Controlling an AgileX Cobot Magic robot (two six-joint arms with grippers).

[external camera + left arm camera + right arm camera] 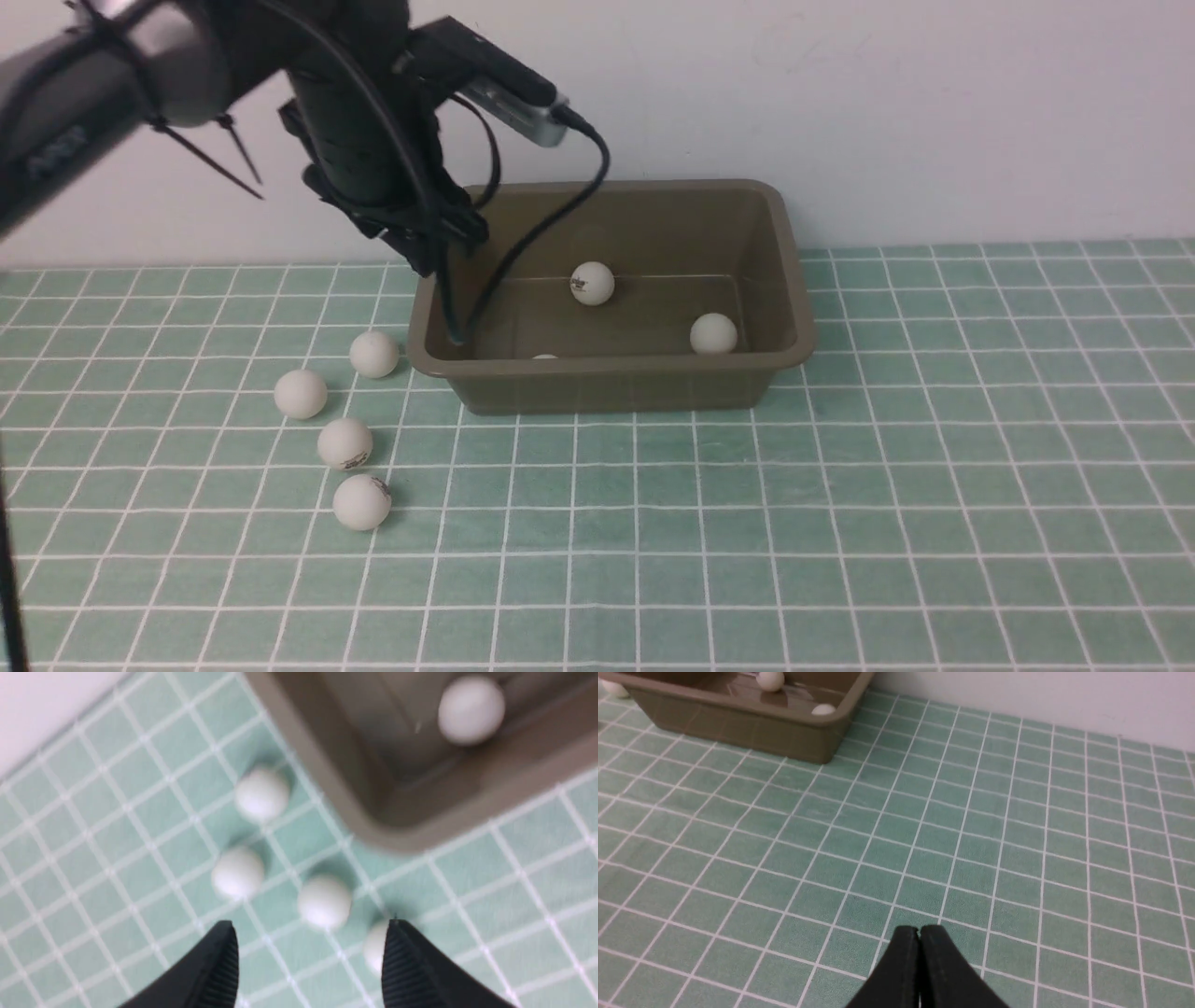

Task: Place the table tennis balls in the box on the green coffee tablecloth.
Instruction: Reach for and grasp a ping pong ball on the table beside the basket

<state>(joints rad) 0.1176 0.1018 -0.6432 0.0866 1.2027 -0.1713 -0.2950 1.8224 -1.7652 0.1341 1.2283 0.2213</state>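
Four balls lie loose on the green cloth just left of the box, below the left gripper, spread and empty; the right gripper, pressed together, sits farther off.

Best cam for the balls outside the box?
Front view: all four loose table tennis balls sharp and unobstructed, left of the box. Left wrist view shows all four blurred, one partly behind the left tool. Right wrist view: at most a sliver at the frame edge.
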